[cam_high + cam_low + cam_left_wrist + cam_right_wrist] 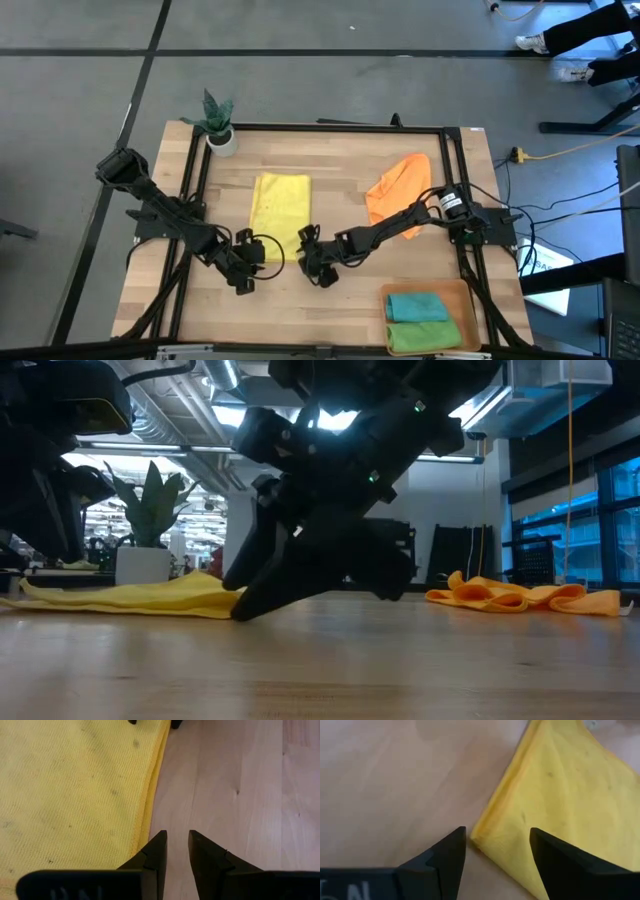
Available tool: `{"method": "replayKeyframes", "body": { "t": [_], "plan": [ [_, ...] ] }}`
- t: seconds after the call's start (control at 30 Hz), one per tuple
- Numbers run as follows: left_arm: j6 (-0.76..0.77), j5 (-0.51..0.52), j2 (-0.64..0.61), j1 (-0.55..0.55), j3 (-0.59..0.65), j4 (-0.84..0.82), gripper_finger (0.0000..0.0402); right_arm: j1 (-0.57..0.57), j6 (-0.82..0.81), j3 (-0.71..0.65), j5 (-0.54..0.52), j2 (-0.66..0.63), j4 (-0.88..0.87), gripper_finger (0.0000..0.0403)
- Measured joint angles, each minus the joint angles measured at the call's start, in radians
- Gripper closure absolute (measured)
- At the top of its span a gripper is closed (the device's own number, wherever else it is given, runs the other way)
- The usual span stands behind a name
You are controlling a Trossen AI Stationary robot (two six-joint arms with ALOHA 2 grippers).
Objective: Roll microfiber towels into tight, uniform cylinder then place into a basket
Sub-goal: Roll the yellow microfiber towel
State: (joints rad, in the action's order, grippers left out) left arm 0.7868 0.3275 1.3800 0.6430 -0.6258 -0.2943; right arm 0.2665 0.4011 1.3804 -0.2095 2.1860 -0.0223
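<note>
The yellow towel (281,205) lies folded flat on the table's middle. My right gripper (497,834) is open and low at the towel's near right corner (482,836), one finger on either side of it, and I cannot tell whether a finger touches the cloth. My left gripper (176,842) stands open over bare wood beside the towel's near edge (148,815), close to its near left corner. The orange towel (400,188) lies crumpled at the far right. The basket (462,300) at the near right holds a rolled teal towel (417,305) and a rolled green towel (424,336).
A small white plant pot (222,141) stands at the table's far left corner. A black frame (330,128) runs around the tabletop. Bare wood (330,310) lies between the grippers and the near edge. A person's feet (560,45) show on the floor beyond the table.
</note>
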Motion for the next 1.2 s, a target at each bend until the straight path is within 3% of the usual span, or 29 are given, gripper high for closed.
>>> {"method": "replayKeyframes", "body": {
  "t": [0.2, 0.33, 0.7, 1.0, 1.2],
  "plan": [
    [0.000, 0.000, 0.000, 0.000, 0.000, 0.000, 0.0331, 0.000, -0.004, -0.003, -0.074, 0.000, -0.006, 0.0187],
    [0.018, 0.000, 0.000, 0.000, 0.000, 0.000, 0.0331, -0.001, -0.003, -0.003, -0.084, 0.000, -0.016, 0.0214],
    [0.017, 0.009, 0.000, 0.002, 0.000, -0.096, 0.0331, -0.004, -0.002, -0.007, -0.101, 0.003, -0.029, 0.0389],
    [-0.036, 0.070, -0.001, 0.080, 0.029, -0.144, 0.0331, -0.004, -0.008, -0.007, -0.095, 0.003, -0.026, 0.0397],
    [-0.096, 0.173, -0.001, 0.123, 0.030, -0.147, 0.0331, -0.004, -0.009, -0.007, -0.091, 0.003, -0.026, 0.0397]
  ]
}}
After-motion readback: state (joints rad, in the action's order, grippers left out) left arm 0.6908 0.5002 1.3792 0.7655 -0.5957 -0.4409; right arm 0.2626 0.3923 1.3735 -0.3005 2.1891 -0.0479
